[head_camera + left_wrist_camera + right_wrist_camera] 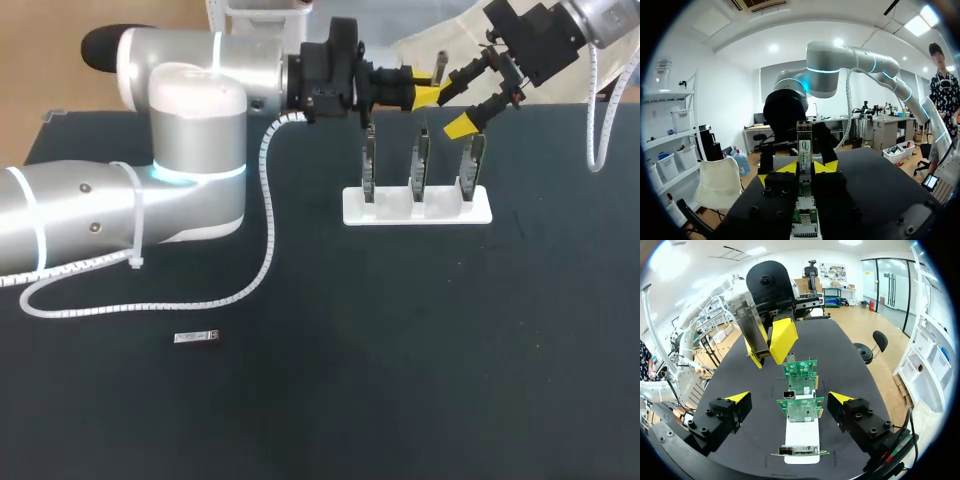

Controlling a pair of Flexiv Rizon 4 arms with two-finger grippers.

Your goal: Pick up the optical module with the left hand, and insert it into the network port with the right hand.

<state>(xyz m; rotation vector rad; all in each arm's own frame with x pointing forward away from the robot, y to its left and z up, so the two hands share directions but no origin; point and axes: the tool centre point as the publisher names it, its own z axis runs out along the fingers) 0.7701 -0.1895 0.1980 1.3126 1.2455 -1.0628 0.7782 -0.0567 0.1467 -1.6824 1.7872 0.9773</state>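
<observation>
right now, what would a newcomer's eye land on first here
The left end effector grips a slim module that juts out past its yellow tips, above the far side of the table. Close by, three circuit boards stand in a white holder, with the open right end effector above them.

table (420,380): black top | small silver piece (196,337): lies flat on table, left side
</observation>
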